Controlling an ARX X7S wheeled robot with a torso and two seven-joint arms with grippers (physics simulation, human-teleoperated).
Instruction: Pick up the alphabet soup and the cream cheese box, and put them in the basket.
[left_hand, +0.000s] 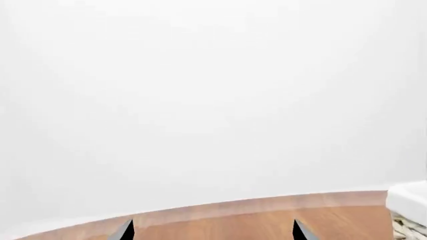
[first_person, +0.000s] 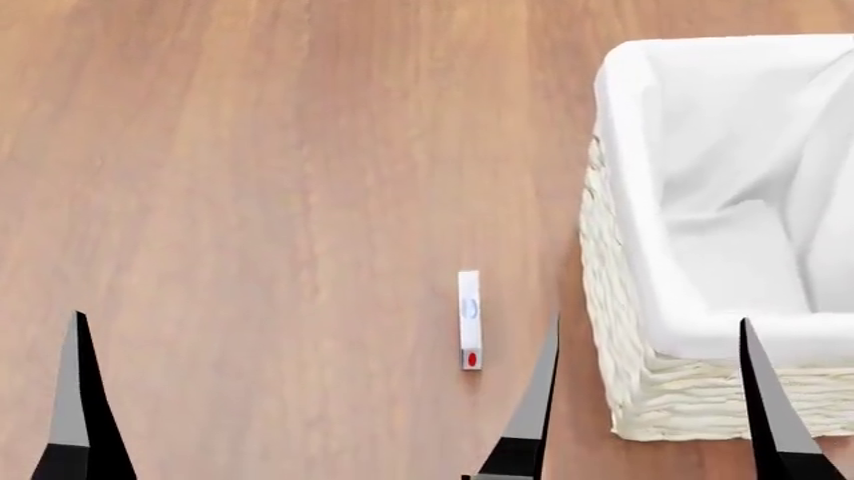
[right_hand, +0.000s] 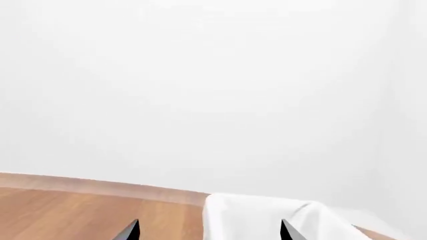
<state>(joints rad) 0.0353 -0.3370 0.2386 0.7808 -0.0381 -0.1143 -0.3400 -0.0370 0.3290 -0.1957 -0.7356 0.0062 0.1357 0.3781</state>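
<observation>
Reporting order: near to far.
Left gripper (left_hand: 212, 231): fingers spread apart, holding nothing, above bare table (first_person: 267, 150).
Right gripper (first_person: 650, 400): fingers spread apart, holding nothing, straddling near-left corner of basket (first_person: 627, 330).
Cream cheese box (first_person: 470, 319): standing on edge on table, just left of basket, apart from right gripper's left finger.
Alphabet soup: visible in no view.
Basket liner (right_hand: 267, 217): white cloth folded over rim.

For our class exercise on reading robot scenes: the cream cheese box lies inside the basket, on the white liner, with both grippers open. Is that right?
Not quite. The head view shows the cream cheese box on the wooden table, left of the basket, not inside it. The rest holds: the left gripper and right gripper are both open.
</observation>
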